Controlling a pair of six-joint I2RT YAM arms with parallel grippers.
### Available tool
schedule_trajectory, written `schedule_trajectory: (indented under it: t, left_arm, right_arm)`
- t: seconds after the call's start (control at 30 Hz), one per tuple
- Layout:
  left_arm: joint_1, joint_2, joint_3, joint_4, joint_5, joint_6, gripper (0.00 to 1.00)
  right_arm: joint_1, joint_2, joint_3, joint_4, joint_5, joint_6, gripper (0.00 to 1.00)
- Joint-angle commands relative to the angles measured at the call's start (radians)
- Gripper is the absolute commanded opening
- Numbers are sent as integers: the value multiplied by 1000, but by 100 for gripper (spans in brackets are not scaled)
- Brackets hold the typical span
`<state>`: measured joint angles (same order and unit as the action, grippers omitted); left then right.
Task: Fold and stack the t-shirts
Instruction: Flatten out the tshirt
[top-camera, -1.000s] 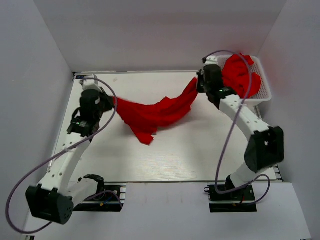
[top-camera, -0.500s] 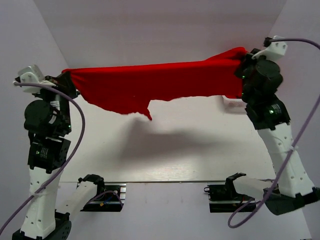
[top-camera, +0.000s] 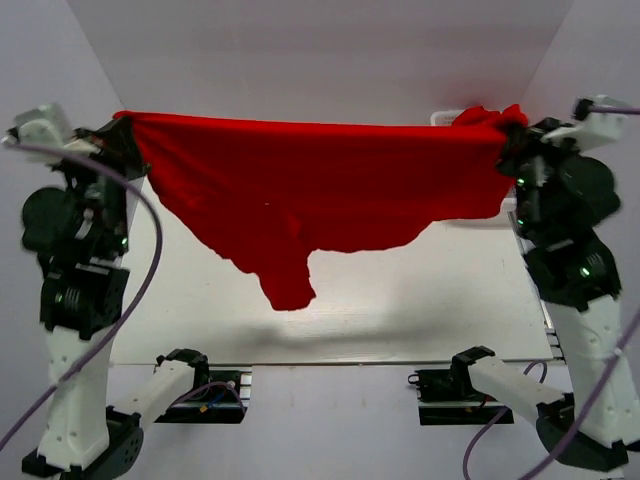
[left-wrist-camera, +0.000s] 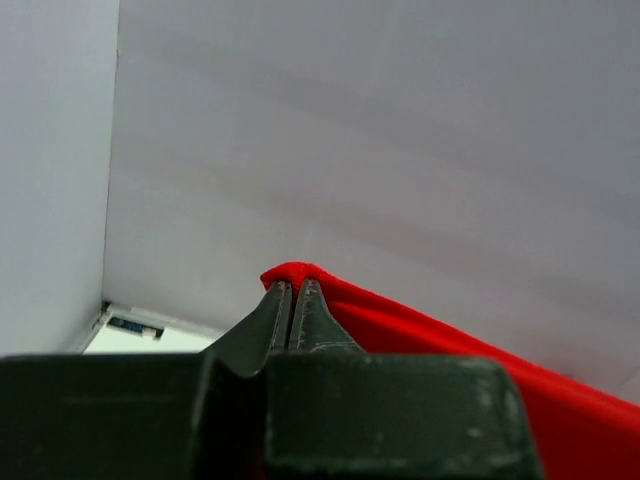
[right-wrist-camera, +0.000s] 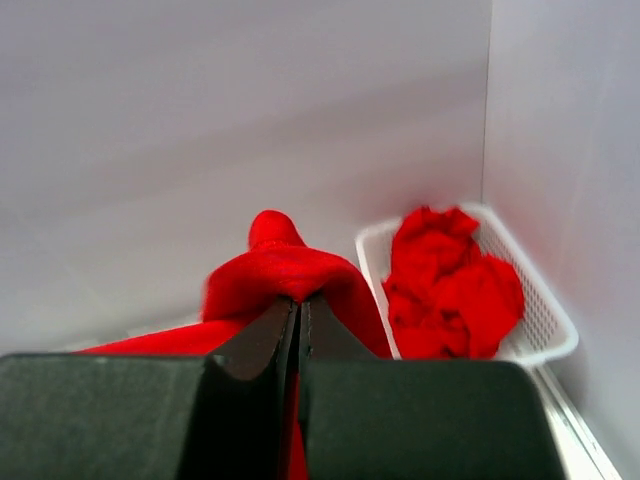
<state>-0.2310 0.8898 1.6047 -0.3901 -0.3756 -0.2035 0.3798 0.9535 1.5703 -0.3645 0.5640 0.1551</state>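
- when viewed from above, red t-shirt (top-camera: 320, 190) stretched mid-air between both arms, hiding most of basket (top-camera: 438, 118).
- left wrist: left gripper (left-wrist-camera: 293, 288) clamped on its edge.
- right wrist: right gripper (right-wrist-camera: 298, 302) pinching bunched cloth; more t-shirts (right-wrist-camera: 450, 285) in basket beyond.

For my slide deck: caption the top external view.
Left gripper and right gripper hold a red t-shirt stretched in the air above the table.

One bright red short-sleeved cloth t-shirt (top-camera: 300, 200), spanning left to right. One white plastic lattice basket (right-wrist-camera: 545, 330), far right, holding one heap of crumpled red cloth (right-wrist-camera: 450, 285); the shirts in it cannot be counted. Two robot arms: left arm (top-camera: 75, 290), right arm (top-camera: 580, 270). Two two-finger grippers: left gripper (left-wrist-camera: 293, 300), right gripper (right-wrist-camera: 298, 310). One pale flat table (top-camera: 420, 300).
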Motion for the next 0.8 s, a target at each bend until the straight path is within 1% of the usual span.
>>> schedule_trajectory:
  t: [0.0,0.03,0.07,0.1,0.13,0.17,0.2,0.23,0.27,0.3,0.33,0.37,0.4,0.43,0.47,0.53,0.57,0.6,0.63,0.7,0.73,0.77]
  left_arm:
    - [10,165,-35,-68,-66,-26,0]
    - [21,201,-51,-69,-80,-36,0]
    - [21,274,-83,-81,-98,-46,0]
    - [21,314,-100,-95,-98,-81,0]
    - [21,354,-117,-95,-98,-94,0]
    - [31,395,-144,-107,-98,-111,0]
    - [32,481,-156,-107,-98,-137,0]
    - [47,524,-172,-98,-80,-146,0]
    - [67,569,-183,-98,-66,-163,0]
    - [79,665,-183,-84,-39,-175,0]
    - [93,714,-183,-70,-16,-192,0]
    - [114,763,-167,-56,15,-201,0]
    - [124,814,-151,-56,30,-201,0]
    - [124,912,-106,-56,43,-211,0]
    - [137,955,-85,-56,55,-211,0]
    - [147,1021,-45,-26,67,-192,0]
    - [147,1066,-45,15,85,-180,0]
    - [147,1083,-45,40,95,-171,0]
    - [147,1095,-36,63,139,-146,0]
    - [156,1141,-19,98,155,-136,0]
    - [156,1161,22,99,155,-123,0]
    - [156,1184,49,76,155,-123,0]
  right_arm:
    - [-16,152,-90,-30,60,21,0]
    - [-21,175,-117,-27,65,32,0]
    - [-21,232,-130,-16,65,70,0]
    - [-30,296,-139,-14,66,89,0]
    - [-36,327,-153,-19,36,106,0]
    - [-41,402,-158,-13,11,133,0]
    - [-53,482,-158,-2,-36,136,0]
    - [-53,516,-162,30,-80,133,0]
    - [-59,612,-155,63,-114,118,0]
    - [-65,717,-127,90,-127,109,0]
    - [-68,769,-74,84,-144,101,0]
    - [-76,885,13,56,-148,116,0]
    - [-81,992,55,24,-151,116,0]
    - [-85,1036,145,9,-145,116,0]
    - [-90,1151,216,-14,-142,115,0]
    - [-104,1208,313,-21,-154,110,0]
    - [-104,1266,329,-10,-162,95,0]
    - [-107,1278,344,-8,-171,93,0]
    - [-113,1315,379,-5,-191,92,0]
    - [-117,1332,393,7,-211,83,1]
    - [-127,1347,399,31,-228,77,1]
    - [-127,1354,404,36,-231,64,4]
